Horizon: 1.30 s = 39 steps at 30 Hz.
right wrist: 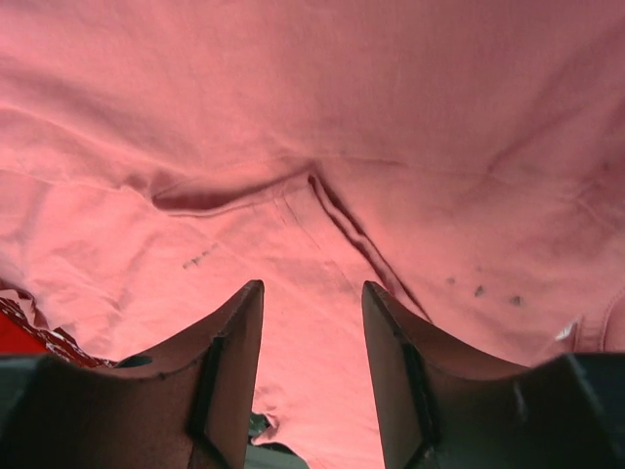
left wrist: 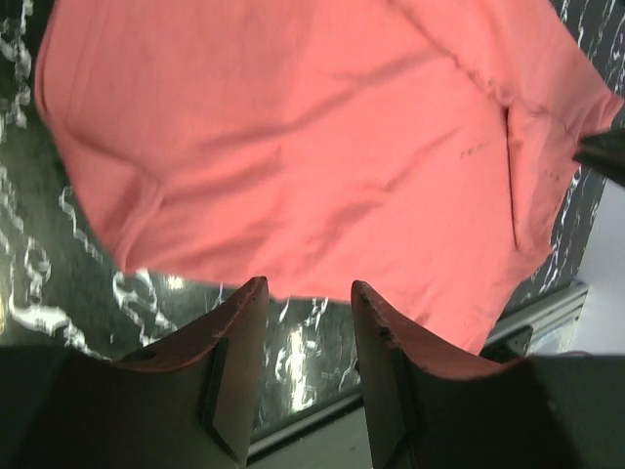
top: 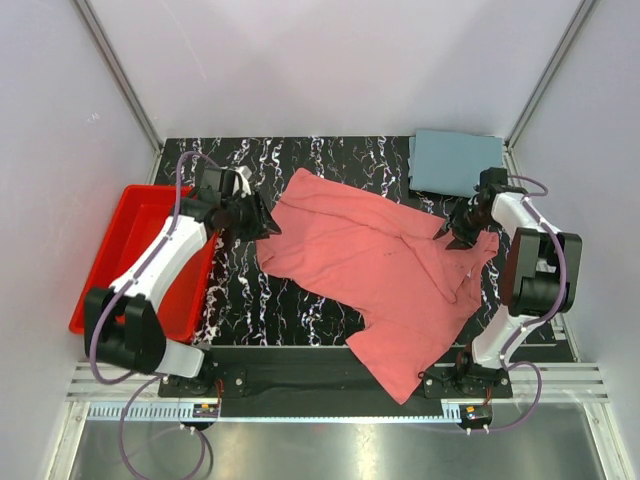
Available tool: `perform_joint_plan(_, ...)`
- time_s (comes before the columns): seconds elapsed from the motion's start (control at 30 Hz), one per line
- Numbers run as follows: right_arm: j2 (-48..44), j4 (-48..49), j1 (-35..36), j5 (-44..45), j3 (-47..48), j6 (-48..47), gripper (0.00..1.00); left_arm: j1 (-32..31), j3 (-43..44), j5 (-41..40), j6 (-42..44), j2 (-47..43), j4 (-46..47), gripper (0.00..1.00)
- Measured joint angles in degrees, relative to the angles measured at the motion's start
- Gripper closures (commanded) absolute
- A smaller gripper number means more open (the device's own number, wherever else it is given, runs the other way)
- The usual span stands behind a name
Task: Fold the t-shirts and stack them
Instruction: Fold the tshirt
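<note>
The table (top: 300, 320) carries the pink shirt (top: 370, 270) across its middle, lying crumpled and skewed from 11 o'clock down to 5 o'clock, a sleeve over the near edge. It is unfolded and probably needs flattening first. The tray (top: 105, 260) sits at 9 o'clock, clear of the work. The blue shirt (top: 455, 160) lies as a neat rectangle in the 1 o'clock corner, apparently already folded and parked as the base of the stack.

The left gripper (top: 262, 225) is at the pink shirt's 9 o'clock edge and the right gripper (top: 460, 235) at its 3 o'clock edge, so opposite sides can be taken together and pulled taut. In the wrist views both sets of jaws are spread with nothing between them. The left gripper is just short of the hem, and the right is over the cloth.
</note>
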Motion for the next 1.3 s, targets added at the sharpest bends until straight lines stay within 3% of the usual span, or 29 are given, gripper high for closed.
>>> perform_joint_plan(0.23,4.17,3.15,0.5,0.07,1.84,-1.11,0.55,-1.31,-6.32,-0.5,0.11,-12.98,-2.73,0.56)
perform_joint_plan(0.53,9.42,4.57,2.8,0.22,3.67,-1.53,0.6,-1.51,-8.26,-2.1,0.02,-16.74,-5.6,0.56)
perform_joint_plan(0.67,10.67,4.68,3.72,0.42,3.87,-1.77,0.74,-1.51,-8.33,-2.34,0.0,-16.74,-5.9,0.56)
perform_joint_plan(0.7,10.91,4.61,3.85,0.7,4.0,-1.84,0.83,-1.51,-8.33,-2.36,0.02,-16.74,-5.9,0.56)
perform_joint_plan(0.77,11.17,4.33,3.96,1.25,4.52,-2.12,0.91,-1.51,-8.33,-2.38,0.02,-16.74,-5.9,0.56)
perform_joint_plan(0.87,11.26,3.74,4.04,1.92,5.4,-2.47,0.95,-1.51,-8.33,-2.49,0.02,-16.74,-5.92,0.56)
perform_joint_plan(1.1,8.57,0.0,6.58,4.42,5.7,-2.08,0.93,-1.51,-8.35,-2.49,0.11,-16.7,-5.86,0.56)
perform_joint_plan(1.3,0.96,-1.99,14.93,3.89,2.1,2.69,0.71,-1.51,-8.35,-2.49,0.37,-15.56,-5.35,0.56)
